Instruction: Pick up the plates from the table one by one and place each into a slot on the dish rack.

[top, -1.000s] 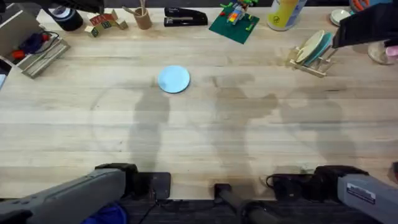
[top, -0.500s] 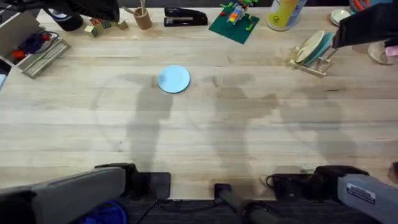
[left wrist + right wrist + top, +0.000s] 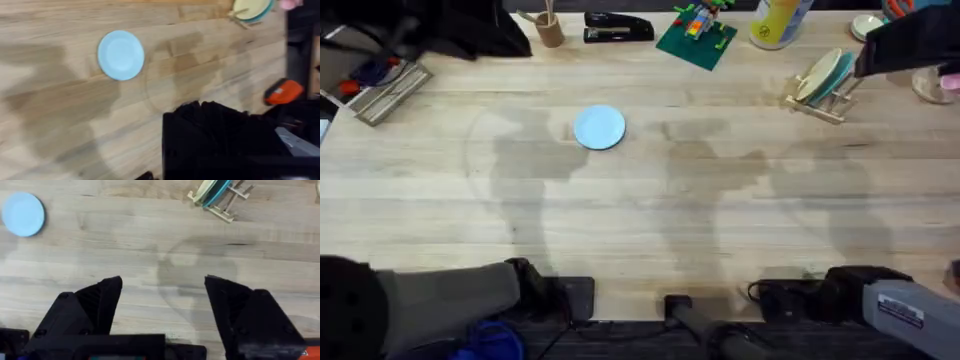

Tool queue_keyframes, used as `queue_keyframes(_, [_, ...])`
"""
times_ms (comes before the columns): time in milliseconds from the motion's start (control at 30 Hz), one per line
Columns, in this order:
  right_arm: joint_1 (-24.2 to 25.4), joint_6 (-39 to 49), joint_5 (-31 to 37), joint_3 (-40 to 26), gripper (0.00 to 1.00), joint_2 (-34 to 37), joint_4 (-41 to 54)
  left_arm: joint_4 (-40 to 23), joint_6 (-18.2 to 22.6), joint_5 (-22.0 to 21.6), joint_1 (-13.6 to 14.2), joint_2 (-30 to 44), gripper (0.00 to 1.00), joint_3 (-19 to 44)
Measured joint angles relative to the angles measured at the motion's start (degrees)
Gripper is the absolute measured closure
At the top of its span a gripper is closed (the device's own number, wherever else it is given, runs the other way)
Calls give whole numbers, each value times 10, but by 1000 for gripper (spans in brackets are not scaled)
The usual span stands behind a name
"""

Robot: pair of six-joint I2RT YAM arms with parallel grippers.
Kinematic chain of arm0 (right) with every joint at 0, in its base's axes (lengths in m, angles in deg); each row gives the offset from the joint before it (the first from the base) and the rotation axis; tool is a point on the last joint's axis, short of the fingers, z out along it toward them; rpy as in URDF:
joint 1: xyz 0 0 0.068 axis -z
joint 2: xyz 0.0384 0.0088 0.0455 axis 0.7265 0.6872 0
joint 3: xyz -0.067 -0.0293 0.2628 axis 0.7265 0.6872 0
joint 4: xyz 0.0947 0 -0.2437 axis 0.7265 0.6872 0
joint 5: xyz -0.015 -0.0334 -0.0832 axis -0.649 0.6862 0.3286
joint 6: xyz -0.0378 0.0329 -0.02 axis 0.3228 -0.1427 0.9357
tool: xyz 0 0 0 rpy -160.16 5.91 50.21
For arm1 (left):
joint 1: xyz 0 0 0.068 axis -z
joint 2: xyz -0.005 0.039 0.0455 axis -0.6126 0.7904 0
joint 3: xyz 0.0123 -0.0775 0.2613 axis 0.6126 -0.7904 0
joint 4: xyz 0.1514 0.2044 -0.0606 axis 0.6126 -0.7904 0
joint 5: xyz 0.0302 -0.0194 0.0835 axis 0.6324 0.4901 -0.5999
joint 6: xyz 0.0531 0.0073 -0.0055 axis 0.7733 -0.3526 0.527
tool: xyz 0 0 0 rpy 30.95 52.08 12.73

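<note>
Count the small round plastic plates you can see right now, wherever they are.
3: a light blue plate lying flat on the wooden table, plus a cream plate and a teal plate standing in the light-wood dish rack. More could be hidden behind those.

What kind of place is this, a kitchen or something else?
Probably a robot test bench, not a kitchen. Two arms are mounted at a wooden table, and office and toy clutter lines its far edge: a stapler and a brick baseplate, near a dish rack and a blue plate.
</note>
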State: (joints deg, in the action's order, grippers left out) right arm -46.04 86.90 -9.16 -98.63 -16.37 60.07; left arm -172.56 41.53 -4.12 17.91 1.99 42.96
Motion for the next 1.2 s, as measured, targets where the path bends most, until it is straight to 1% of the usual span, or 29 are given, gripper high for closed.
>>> queue_keyframes(100, [0,0,0,0,9,0,0,35,24,45,-21,2,958,-65])
queue_keyframes(167, [0,0,0,0,8,0,0,59,32,65,-27,2,959,-106])
queue_keyframes(333, [0,0,0,0,7,0,0,124,39,93,-28,2,959,-197])
queue_keyframes(433, [0,0,0,0,7,0,0,167,32,102,-28,3,959,-238])
queue_keyframes(500, [0,0,0,0,7,0,0,180,26,108,-28,9,959,-256])
queue_keyframes(633, [0,0,0,0,7,0,0,194,23,117,-28,43,959,-264])
queue_keyframes(767, [0,0,0,0,6,0,0,209,23,124,-28,94,959,-264])
queue_keyframes(1000, [0,0,0,0,7,0,0,248,23,126,-28,170,960,-265])
queue_keyframes(1100, [0,0,0,0,7,0,0,260,23,126,-22,187,959,-265])
queue_keyframes(1200, [0,0,0,0,7,0,0,276,19,126,-10,198,960,-265])
